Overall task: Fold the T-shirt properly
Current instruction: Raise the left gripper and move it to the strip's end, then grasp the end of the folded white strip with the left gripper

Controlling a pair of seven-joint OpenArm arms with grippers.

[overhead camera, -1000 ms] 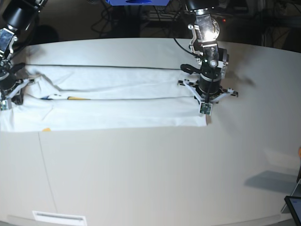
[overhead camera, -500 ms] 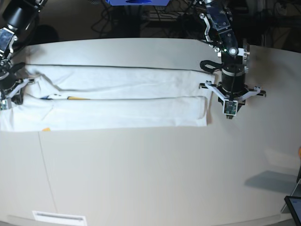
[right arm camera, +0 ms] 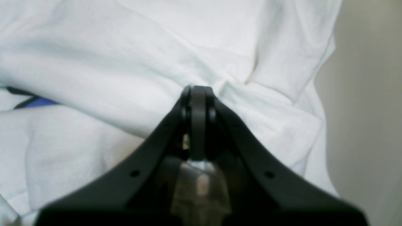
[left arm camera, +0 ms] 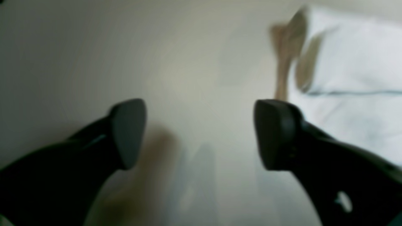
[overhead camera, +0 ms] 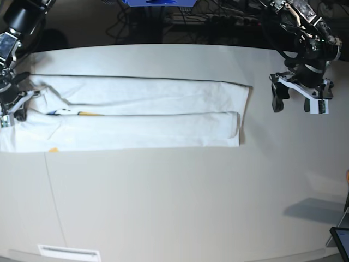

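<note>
The white T-shirt (overhead camera: 152, 117) lies on the table as a long strip folded lengthwise, with a little blue and yellow print showing near its left end. My left gripper (overhead camera: 293, 103) hangs open above bare table, off the shirt's right end. In the left wrist view its fingers (left arm camera: 128, 131) stand wide apart with nothing between them (left arm camera: 201, 131), and the T-shirt (left arm camera: 351, 62) lies to the right. My right gripper (overhead camera: 11, 106) is at the shirt's left end. In the right wrist view it (right arm camera: 198, 91) is shut, with puckered white T-shirt (right arm camera: 157, 47) cloth at its tip.
The pale table (overhead camera: 174, 207) stretches in front of the shirt. A dark screen corner (overhead camera: 341, 240) sits at the front right edge, and a white label (overhead camera: 68, 252) at the front left. Cables and dark equipment lie behind the table.
My left gripper has let go of the shirt's right end, opened, and swung up and to the right, away from the cloth. The right arm has stayed put.
</note>
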